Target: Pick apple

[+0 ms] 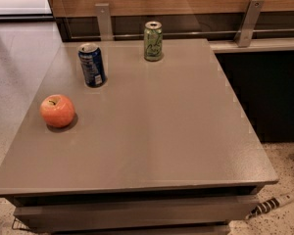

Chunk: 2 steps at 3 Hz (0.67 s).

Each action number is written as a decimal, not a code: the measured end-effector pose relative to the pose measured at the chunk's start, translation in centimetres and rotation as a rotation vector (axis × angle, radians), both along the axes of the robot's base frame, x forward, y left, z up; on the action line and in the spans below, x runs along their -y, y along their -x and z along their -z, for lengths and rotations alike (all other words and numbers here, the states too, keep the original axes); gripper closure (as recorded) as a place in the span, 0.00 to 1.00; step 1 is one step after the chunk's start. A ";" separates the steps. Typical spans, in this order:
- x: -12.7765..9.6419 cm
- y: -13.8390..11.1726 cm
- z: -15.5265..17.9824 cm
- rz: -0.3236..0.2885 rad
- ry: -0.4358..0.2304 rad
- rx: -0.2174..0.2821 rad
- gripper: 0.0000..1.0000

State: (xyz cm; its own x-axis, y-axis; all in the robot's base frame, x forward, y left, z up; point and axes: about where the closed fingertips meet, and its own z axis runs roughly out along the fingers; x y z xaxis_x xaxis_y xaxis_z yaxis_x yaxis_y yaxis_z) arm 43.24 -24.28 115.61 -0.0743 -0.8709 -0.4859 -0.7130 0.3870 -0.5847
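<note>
The apple (57,110) is round and orange-red with a yellowish patch around its small brown stem. It sits upright on the grey table (157,131) near the table's left edge, toward the front. The gripper is not in view, and no part of the arm shows.
A blue soda can (92,65) stands behind the apple, to its right. A green soda can (153,41) stands near the table's back edge. A wood-panelled wall with metal brackets (103,19) runs behind. A white power strip (274,203) lies on the floor at the lower right.
</note>
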 end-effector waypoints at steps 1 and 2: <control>0.0 0.0 0.0 0.000 0.000 0.000 0.00; -0.3 -0.1 0.2 -0.004 -0.007 0.003 0.00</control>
State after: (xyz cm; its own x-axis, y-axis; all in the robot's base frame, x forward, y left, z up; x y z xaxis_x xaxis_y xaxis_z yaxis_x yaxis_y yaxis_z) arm 43.31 -23.95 115.39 -0.0689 -0.8678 -0.4921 -0.7128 0.3879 -0.5844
